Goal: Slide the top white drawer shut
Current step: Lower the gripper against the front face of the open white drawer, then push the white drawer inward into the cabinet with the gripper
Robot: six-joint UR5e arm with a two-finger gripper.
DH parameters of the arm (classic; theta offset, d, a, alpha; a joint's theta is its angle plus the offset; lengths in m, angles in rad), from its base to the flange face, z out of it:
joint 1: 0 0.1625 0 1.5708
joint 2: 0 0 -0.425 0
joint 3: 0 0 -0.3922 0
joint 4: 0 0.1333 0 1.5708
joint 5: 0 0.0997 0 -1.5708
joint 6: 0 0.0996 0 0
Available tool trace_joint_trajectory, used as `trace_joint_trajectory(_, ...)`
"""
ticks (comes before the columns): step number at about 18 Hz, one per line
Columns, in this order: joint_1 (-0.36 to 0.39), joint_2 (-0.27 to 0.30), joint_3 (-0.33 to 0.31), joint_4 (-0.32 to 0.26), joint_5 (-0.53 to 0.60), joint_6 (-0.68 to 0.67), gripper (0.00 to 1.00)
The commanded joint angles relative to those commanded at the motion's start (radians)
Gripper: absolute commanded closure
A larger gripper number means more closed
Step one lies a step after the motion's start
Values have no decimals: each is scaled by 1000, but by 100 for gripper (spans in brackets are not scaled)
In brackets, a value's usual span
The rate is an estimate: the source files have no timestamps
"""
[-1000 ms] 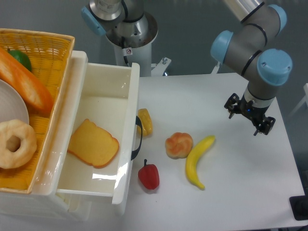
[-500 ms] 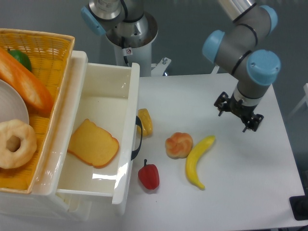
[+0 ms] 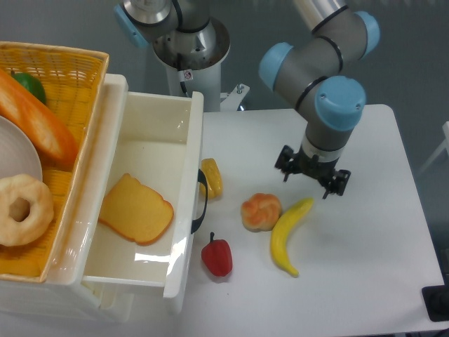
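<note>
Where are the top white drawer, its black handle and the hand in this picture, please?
top white drawer [image 3: 151,151]: fixed camera, bare inside floor.
black handle [image 3: 203,202]: fixed camera, middle of the arch.
hand [image 3: 313,177]: fixed camera, midway between the fingertips.

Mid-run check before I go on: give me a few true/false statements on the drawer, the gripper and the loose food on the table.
1. The top white drawer is pulled out. True.
2. The drawer is empty. False: a slice of toast lies in it.
3. The gripper is holding the black handle. False: it is well to the right of the handle, above the banana, holding nothing.
4. A red pepper lies on the table near the drawer front. True.
5. The bread roll sits between the handle and the banana. True.
</note>
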Motion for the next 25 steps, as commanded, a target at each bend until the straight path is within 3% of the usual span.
trace_joint_trajectory(3,-31,12,3,-55,-8,-54,81)
trace_joint_trajectory(5,-35,9,9,-80,-46,-80,99)
trace_joint_trajectory(9,-41,3,69,-238,-138,-82,100)
trace_joint_trajectory(10,-41,3,75,-253,-163,-82,100)
trace_joint_trajectory(18,-78,3,84,-256,-307,-82,100)
trace_joint_trajectory(21,-80,3,86,-315,-360,-82,100)
trace_joint_trajectory(25,-80,15,86,-344,-410,-86,100)
